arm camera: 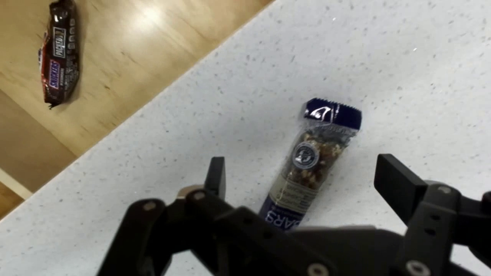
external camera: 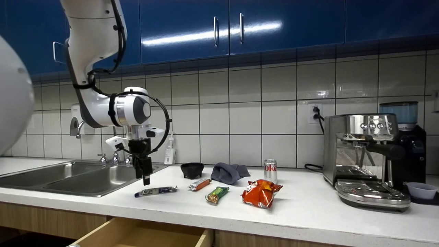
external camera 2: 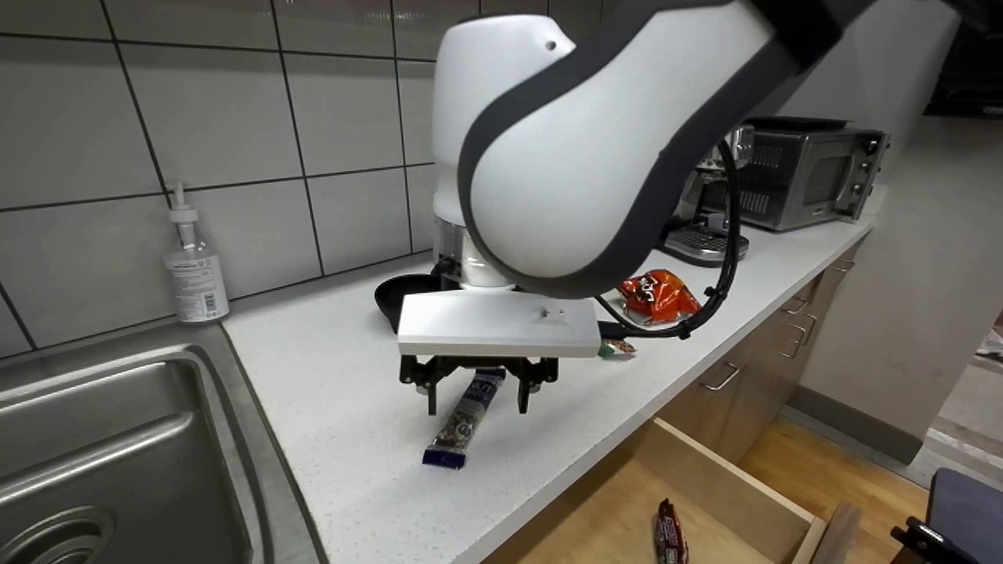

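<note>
The hand is being held above the counter, its fingers being set well apart with nothing clamped between them; by this spread, presumably, the narrow width of the nut bar is being spanned. The nut bar is being supported flat by the counter beneath the hand. Farther out, an orange-wrapped bar, a green-wrapped bar and a red chip bag are being borne by the same surface, the bag apparently being propped by its own bulging form. A soda can is being held upright by its flat base. Below, a Snickers bar is being carried on the floor of the open drawer.
</note>
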`<state>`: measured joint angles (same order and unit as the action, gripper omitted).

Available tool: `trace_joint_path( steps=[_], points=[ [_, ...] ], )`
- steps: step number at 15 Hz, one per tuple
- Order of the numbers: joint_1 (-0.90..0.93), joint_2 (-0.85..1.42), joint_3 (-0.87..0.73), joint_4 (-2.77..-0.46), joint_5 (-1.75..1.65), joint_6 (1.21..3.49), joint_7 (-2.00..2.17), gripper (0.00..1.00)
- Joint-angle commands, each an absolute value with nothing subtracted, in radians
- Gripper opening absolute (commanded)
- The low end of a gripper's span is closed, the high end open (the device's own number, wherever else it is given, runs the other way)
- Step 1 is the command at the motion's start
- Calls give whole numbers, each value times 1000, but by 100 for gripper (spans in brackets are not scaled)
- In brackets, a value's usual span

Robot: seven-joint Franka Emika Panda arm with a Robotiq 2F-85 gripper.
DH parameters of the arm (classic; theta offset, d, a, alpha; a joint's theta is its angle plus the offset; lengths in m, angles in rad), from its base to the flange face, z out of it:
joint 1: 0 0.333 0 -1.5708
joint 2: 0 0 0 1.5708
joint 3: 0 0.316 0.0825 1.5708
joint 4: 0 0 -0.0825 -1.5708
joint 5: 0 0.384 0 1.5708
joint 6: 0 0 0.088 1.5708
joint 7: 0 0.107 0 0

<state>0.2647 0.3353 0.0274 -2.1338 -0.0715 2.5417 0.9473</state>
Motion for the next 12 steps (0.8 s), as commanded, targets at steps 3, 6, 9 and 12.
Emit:
trace_joint_path(
  steps=[3,6,9,12],
  points=[
    [292,356,42,-2025,-63,2402,976,100],
    [267,413,21,-2008,-71,2450,952,100],
    [261,456,2,-1981,-66,2436,959,100],
    [286,452,-2,-1968,-69,2413,989,100]
  ],
)
